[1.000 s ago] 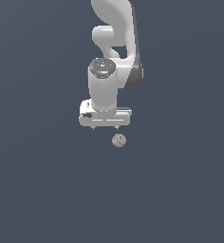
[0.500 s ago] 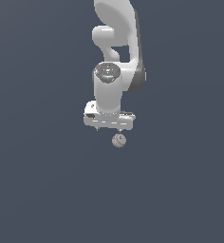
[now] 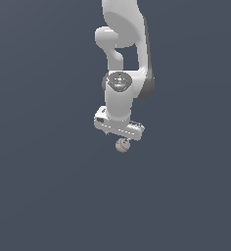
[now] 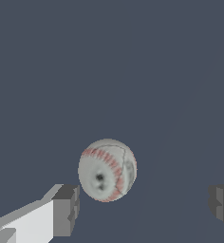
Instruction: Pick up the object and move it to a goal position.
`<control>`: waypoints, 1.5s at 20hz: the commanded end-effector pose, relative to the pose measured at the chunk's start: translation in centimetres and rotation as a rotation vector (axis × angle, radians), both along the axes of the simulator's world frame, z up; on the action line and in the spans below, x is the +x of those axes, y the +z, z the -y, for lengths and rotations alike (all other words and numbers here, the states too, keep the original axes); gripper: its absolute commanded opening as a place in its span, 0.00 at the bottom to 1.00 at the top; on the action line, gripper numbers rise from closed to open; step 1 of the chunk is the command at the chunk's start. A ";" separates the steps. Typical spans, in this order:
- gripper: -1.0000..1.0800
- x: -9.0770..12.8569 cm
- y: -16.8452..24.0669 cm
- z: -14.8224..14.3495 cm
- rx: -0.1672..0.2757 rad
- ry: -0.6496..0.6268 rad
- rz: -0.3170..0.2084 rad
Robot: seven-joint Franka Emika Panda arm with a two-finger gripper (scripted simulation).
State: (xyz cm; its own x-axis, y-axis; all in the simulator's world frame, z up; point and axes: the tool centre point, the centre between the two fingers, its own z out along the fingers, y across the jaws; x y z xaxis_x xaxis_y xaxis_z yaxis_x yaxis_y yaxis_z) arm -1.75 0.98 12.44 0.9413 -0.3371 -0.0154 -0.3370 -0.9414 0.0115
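The object is a small white ball with red seam lines (image 3: 122,145), resting on the dark grey floor. My gripper (image 3: 120,138) hangs just above it, the white hand covering the ball's upper edge in the exterior view. In the wrist view the ball (image 4: 107,170) lies past the fingertips, much closer to one dark pad (image 4: 66,209) than to the other (image 4: 223,203). The gripper (image 4: 144,206) is open wide and holds nothing; neither pad touches the ball.
Plain dark grey floor (image 3: 49,196) surrounds the ball on all sides. The white arm (image 3: 125,44) rises straight up behind the hand. No other objects or markers show.
The hand has come down and shifted slightly toward the exterior view's right, ending near the ball but not centred over it. The ball has not moved.
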 end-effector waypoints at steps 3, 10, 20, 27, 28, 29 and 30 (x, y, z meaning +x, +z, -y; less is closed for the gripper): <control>0.96 -0.1 -1.0 -1.1 0.001 -0.107 0.007; 0.96 -0.3 -2.1 -2.2 0.002 -0.225 0.015; 0.96 -0.4 -2.7 -2.8 0.003 -0.287 0.019; 0.96 -0.5 -4.0 -2.8 0.003 -0.284 0.019; 0.96 -0.5 -4.5 -2.8 0.003 -0.285 0.019; 0.96 -0.5 -5.0 -2.8 0.003 -0.285 0.019; 0.96 -0.5 -5.6 -2.8 0.003 -0.286 0.019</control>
